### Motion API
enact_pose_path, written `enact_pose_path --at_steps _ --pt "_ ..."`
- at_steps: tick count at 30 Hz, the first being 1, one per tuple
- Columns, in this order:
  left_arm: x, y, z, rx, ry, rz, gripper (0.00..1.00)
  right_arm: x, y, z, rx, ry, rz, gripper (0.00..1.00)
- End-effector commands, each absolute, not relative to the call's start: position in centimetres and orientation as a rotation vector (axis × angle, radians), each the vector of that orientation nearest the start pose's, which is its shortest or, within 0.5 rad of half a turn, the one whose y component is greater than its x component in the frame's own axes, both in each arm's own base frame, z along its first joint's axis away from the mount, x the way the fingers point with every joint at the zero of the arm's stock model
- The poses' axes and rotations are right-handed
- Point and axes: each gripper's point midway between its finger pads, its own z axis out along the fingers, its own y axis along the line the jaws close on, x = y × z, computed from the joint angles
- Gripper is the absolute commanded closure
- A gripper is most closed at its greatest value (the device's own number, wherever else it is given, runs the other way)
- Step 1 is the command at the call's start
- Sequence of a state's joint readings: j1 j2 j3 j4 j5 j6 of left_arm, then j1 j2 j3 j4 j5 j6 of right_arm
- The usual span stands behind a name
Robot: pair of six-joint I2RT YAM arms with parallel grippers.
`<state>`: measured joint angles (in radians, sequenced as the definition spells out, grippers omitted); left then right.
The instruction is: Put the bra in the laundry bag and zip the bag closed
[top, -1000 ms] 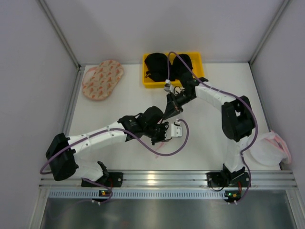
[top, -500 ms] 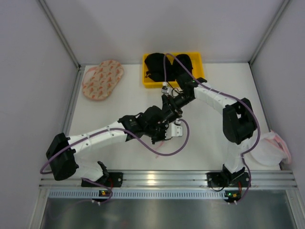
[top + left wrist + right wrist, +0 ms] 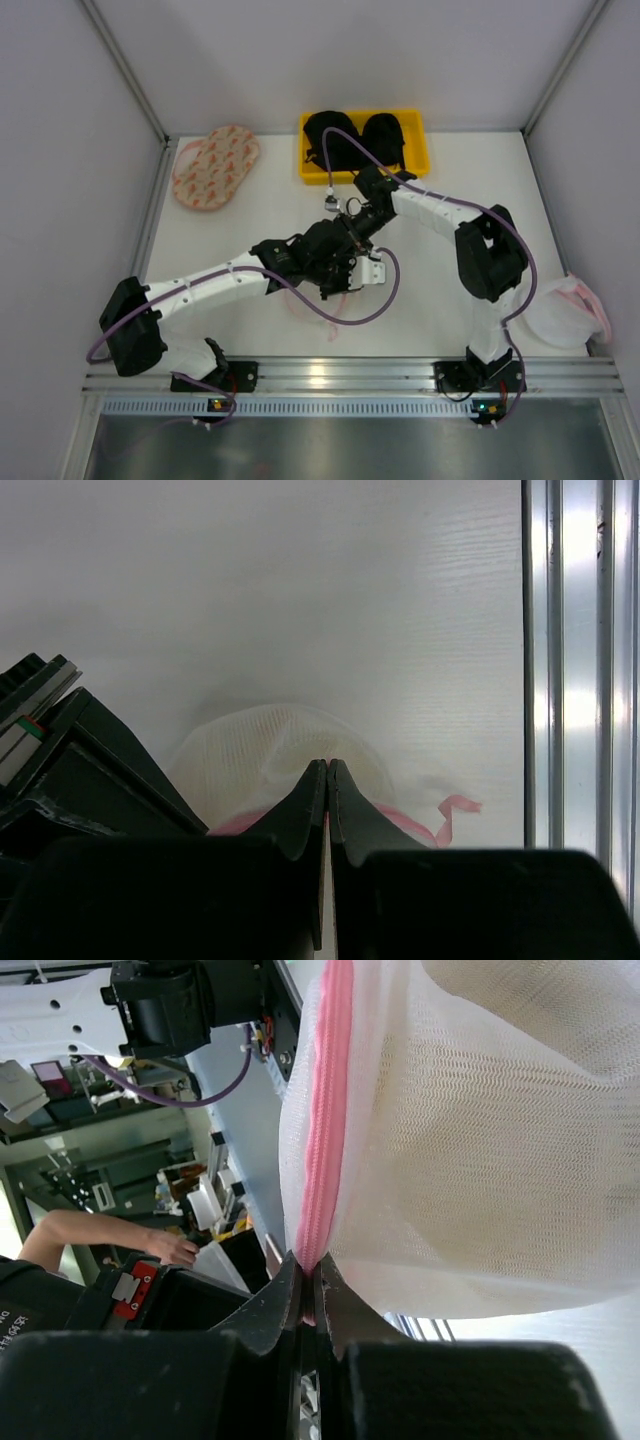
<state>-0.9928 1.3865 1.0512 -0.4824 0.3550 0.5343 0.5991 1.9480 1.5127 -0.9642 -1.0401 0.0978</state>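
Left wrist: the left end effector [image 3: 327, 766] is clenched, its tips meeting over the laundry bag [image 3: 250, 755], which is held up off the table [image 3: 300, 580]. Whether it pinches the mesh I cannot tell.

Right wrist: the right end effector [image 3: 308, 1266] grasps the bag's pink zip [image 3: 325, 1110], with white mesh bulging to the right.

Top: both arms meet at the table's middle, hiding the bag. 2 black bras [image 3: 325, 135] sit in a yellow tray [image 3: 416, 160] at the far edge.
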Motion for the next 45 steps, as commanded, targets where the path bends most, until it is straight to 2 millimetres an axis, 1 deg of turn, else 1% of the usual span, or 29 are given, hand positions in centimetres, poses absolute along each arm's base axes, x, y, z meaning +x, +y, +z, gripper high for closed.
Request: enact_pose_path --at_steps 1,5,6,9,10,14,17,18,19,20,21,22,23,24,25,26,28,29,30,32,34,35,37,38,39,42,43,44,45 --pt "15.4 -33.1 15.6 1.807 1.553 -0.693 1.00 22.9 32.5 15.4 -0.842 2.706 1.639 1.00" --pt "13.4 -32.6 14.9 1.860 1.548 -0.733 1.00 25.3 32.2 14.9 -0.799 2.685 1.620 1.00" --pt "12.7 -32.5 14.4 1.883 1.547 -0.737 1.00 26.2 32.1 14.6 -0.786 2.671 1.617 1.00" --pt "11.6 -32.3 13.9 1.903 1.555 -0.749 1.00 27.6 32.0 14.0 -0.758 2.657 1.610 1.00" --pt "10.9 -32.2 13.5 1.920 1.556 -0.762 1.00 27.8 32.1 14.0 -0.759 2.647 1.617 1.00" --pt "9.7 -31.5 12.6 1.950 1.582 -0.784 1.00 28.9 32.6 14.1 -0.768 2.616 1.625 1.00" --pt "9.2 -31.0 12.1 1.972 1.579 -0.786 1.00 29.6 32.8 14.3 -0.773 2.599 1.613 1.00" --pt "9.4 -31.0 12.1 1.970 1.579 -0.776 1.00 29.7 33.0 14.7 -0.775 2.592 1.613 0.98" --pt "9.9 -31.0 12.1 1.958 1.590 -0.740 1.00 29.6 33.0 15.0 -0.775 2.594 1.611 0.91" --pt "10.3 -31.0 11.8 1.953 1.614 -0.717 1.00 29.5 32.8 15.1 -0.769 2.605 1.604 0.75" --pt "10.9 -31.5 12.5 1.932 1.611 -0.702 1.00 29.3 32.5 15.7 -0.776 2.596 1.590 0.65" --pt "11.3 -31.7 12.3 1.924 1.631 -0.683 1.00 29.4 32.2 15.8 -0.777 2.600 1.554 0.55" --pt "11.7 -32.3 13.1 1.903 1.627 -0.688 1.00 29.1 31.7 15.8 -0.770 2.615 1.537 0.41" --pt "12.1 -32.4 13.2 1.892 1.635 -0.685 1.00 29.0 31.1 16.7 -0.771 2.599 1.513 0.37" --pt "12.5 -32.6 13.3 1.877 1.641 -0.679 1.00 29.2 30.6 16.7 -0.779 2.599 1.461 0.32" --pt "12.8 -32.9 13.6 1.862 1.629 -0.678 1.00 29.1 29.6 17.3 -0.764 2.604 1.435 0.30" --pt "13.6 -33.3 14.2 1.841 1.615 -0.670 1.00 29.2 28.5 17.2 -0.772 2.605 1.379 0.25" --pt "13.8 -33.5 14.3 1.837 1.608 -0.669 1.00 28.9 28.0 16.8 -0.748 2.632 1.381 0.25" --pt "14.3 -33.6 14.6 1.829 1.602 -0.664 1.00 28.7 27.4 16.8 -0.766 2.618 1.383 0.25" --pt "14.7 -33.7 14.7 1.833 1.594 -0.661 1.00 27.2 27.7 16.9 -0.758 2.631 1.484 0.26" --pt "15.2 -33.6 14.6 1.835 1.589 -0.654 1.00 25.8 28.5 17.5 -0.761 2.626 1.590 0.26" --pt "15.4 -33.6 14.8 1.831 1.588 -0.654 1.00 25.2 28.8 17.4 -0.772 2.633 1.610 0.26" --pt "15.9 -33.7 14.9 1.825 1.583 -0.645 1.00 23.6 29.8 17.1 -0.831 2.647 1.634 0.26" --pt "16.1 -33.6 15.0 1.820 1.585 -0.643 1.00 22.5 30.3 16.6 -0.861 2.669 1.644 0.27" --pt "16.5 -33.6 15.0 1.814 1.592 -0.640 1.00 22.0 30.5 16.2 -0.869 2.684 1.648 0.27" --pt "17.1 -33.4 15.2 1.799 1.599 -0.636 1.00 20.9 30.9 15.0 -0.901 2.725 1.639 0.36" --pt "17.3 -33.4 15.3 1.796 1.595 -0.637 1.00 20.7 31.0 14.7 -0.906 2.733 1.634 0.41" --pt "17.1 -33.4 15.2 1.801 1.594 -0.643 1.00 20.9 31.2 14.5 -0.907 2.736 1.636 0.51" --pt "17.0 -33.3 15.2 1.804 1.590 -0.650 1.00 21.1 31.2 14.4 -0.902 2.741 1.637 0.55"
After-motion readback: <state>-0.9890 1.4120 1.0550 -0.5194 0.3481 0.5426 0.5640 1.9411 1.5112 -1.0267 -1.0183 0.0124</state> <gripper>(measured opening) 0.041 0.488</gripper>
